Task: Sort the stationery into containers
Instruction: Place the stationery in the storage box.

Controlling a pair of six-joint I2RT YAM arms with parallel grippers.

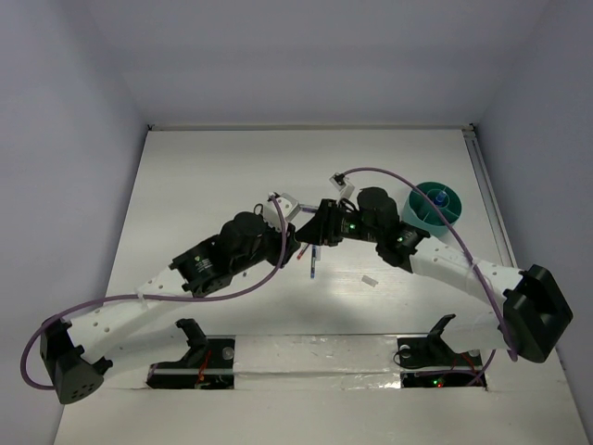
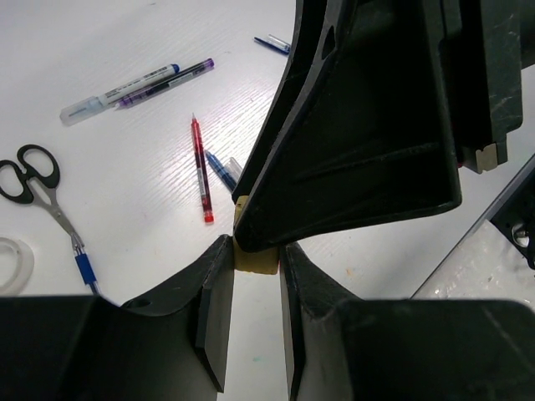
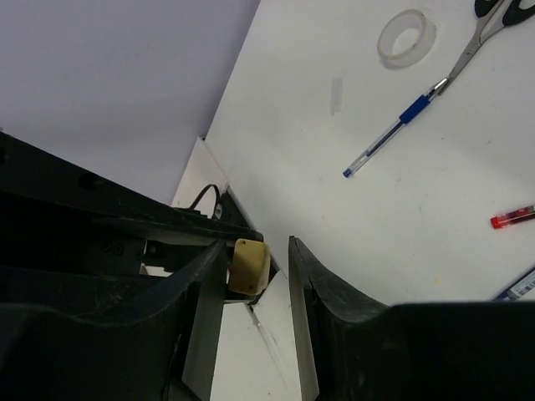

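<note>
Handover, by my reading. My left jaws are pinched on a small tan block (image 2: pixel 255 255), likely an eraser. They hold it at the very tips, so part of it stands proud. My right jaws are spread around the same block. It lies against one right finger, with a clear gap to the other. The two sets of jaws meet nose to nose, raised off the surface (image 1: pixel 213 176) as far as I can tell.

Why so: the teal tub (image 1: pixel 422 219) stands behind the right jaws, close by that wrist and well away from the left jaws. Passing the block across spares the left arm the reach, and the tip grip leaves room for the right fingers.

Around, beyond the left jaws on the surface:
- a red pen (image 2: pixel 201 171)
- a blue pen (image 2: pixel 221 171), half hidden behind the right jaws
- a clear capped pen (image 2: pixel 117 93) and a purple one (image 2: pixel 167 79)
- scissors (image 2: pixel 48 200)
- a white ring (image 3: pixel 385 40)

A flat, see-through piece, likely tape, lies on the base side of the right jaws.

In the way: nothing sits between the block and the open right finger. The right arm's purple cable (image 1: pixel 371 171) arcs over the tub and may crowd the drop. If the left jaws release before the right close, the block falls among the pens.
</note>
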